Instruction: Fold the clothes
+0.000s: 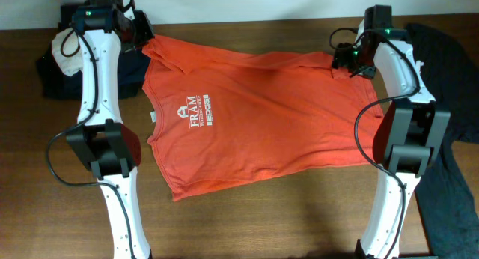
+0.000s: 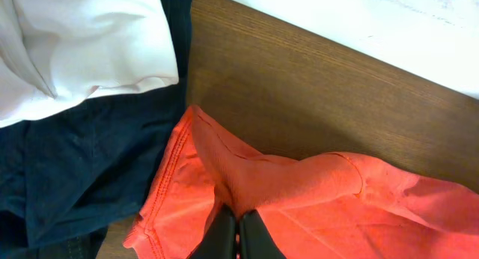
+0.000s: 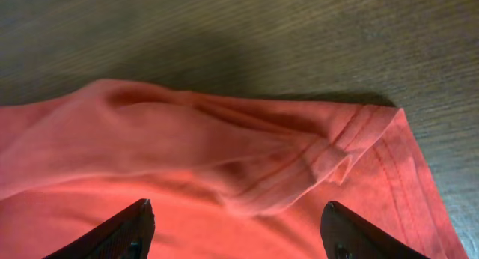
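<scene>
Left wrist view: the left gripper has its fingers pressed together, clamped on a raised fold of the orange-red T-shirt. The bottom edge of the frame cuts the fingers off. Left of the fold, a navy garment touches the shirt's hemmed edge, and a white cloth lies on top of it. The bare wooden table lies beyond.

Right wrist view: the right gripper has its fingers wide apart, with only the tips in frame. A bunched shirt corner with a stitched hem lies between and beyond them, not pinched. Whether the tips touch the cloth: cannot tell.

Overhead view: the shirt lies spread across the middle of the table, print side up, with white lettering toward the left arm. Both arms reach from the near edge to the shirt's far corners, left arm at the left corner and right arm at the right. A black garment lies beside the right arm, which partly hides it.
</scene>
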### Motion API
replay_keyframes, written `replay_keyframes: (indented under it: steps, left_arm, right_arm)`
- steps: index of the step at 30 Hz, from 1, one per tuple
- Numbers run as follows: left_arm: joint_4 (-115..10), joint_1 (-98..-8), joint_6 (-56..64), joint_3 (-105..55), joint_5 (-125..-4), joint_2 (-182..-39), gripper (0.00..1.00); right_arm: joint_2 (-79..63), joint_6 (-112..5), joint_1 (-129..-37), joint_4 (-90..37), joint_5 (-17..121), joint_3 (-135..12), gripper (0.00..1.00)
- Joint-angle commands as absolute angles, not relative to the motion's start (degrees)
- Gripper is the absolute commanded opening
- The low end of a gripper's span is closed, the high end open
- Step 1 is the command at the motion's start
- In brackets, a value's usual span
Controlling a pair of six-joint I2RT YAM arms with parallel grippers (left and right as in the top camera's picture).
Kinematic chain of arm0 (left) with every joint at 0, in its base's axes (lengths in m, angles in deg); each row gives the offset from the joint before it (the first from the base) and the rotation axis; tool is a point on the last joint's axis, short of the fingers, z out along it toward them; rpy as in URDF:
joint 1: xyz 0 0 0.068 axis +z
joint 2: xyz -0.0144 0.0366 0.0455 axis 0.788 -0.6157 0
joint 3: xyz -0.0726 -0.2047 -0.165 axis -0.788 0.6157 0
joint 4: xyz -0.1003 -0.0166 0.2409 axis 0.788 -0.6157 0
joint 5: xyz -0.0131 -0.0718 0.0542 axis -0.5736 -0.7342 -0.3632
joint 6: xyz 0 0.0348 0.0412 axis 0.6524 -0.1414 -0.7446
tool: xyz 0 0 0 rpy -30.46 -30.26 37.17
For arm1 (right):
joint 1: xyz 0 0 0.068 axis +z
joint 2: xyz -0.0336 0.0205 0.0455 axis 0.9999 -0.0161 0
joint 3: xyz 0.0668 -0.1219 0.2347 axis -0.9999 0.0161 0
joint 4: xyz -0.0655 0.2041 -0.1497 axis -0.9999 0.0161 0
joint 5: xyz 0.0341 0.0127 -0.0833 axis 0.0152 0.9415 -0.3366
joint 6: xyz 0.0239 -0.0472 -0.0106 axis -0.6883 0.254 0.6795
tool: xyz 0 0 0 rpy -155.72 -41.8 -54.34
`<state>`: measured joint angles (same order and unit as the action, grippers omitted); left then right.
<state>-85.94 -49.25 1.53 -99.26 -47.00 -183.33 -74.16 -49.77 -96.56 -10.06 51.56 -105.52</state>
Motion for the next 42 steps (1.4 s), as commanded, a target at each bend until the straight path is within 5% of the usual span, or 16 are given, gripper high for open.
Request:
replay_keyframes:
  steps: [1,7,25,32,36,37,39,42]
  left_arm:
    - [-86.0,-49.3,0.8,-99.7,-46.6,-182.2,0.06]
    - [-86.1,-49.3,0.8,-99.7,-46.6,-182.2,0.05]
    - [-87.8,-49.2,0.8,-99.7,-46.6,-182.2,0.06]
    - [-88.3,-49.2,0.8,-99.7,-46.6,-182.2,0.06]
    - [-95.4,-49.9,0.8,-99.7,-46.6,-182.2,0.07]
    - [-98.4,-50.3,0.8,-99.6,-46.6,-182.3,0.16]
    - [-101.3,-51.1,0.1,-98.2,-46.6,-182.4,0.55]
    - [-97.0,-51.2,-6.5,-94.8,-46.6,-182.4,0.72]
  right_arm:
    - [-75.4,-49.3,-98.4,-11.7,50.6,-105.0,0.74]
    - [-75.4,-48.3,-98.7,-15.4,51.3,-105.0,0.57]
    - [-77.2,-42.7,-95.6,-13.1,46.5,-105.0,0.52]
    - [-77.2,-42.7,-96.6,-11.9,45.7,-105.0,0.13]
    - [-77.2,-42.9,-96.7,-10.7,45.7,-105.3,0.09]
    - [-77.2,-42.9,-96.7,-10.6,45.7,-105.4,0.1]
    - [-77.2,-43.0,-96.7,-10.3,45.7,-105.4,0.1]
    - [-77.2,-43.6,-96.7,-9.9,46.3,-105.4,0.1]
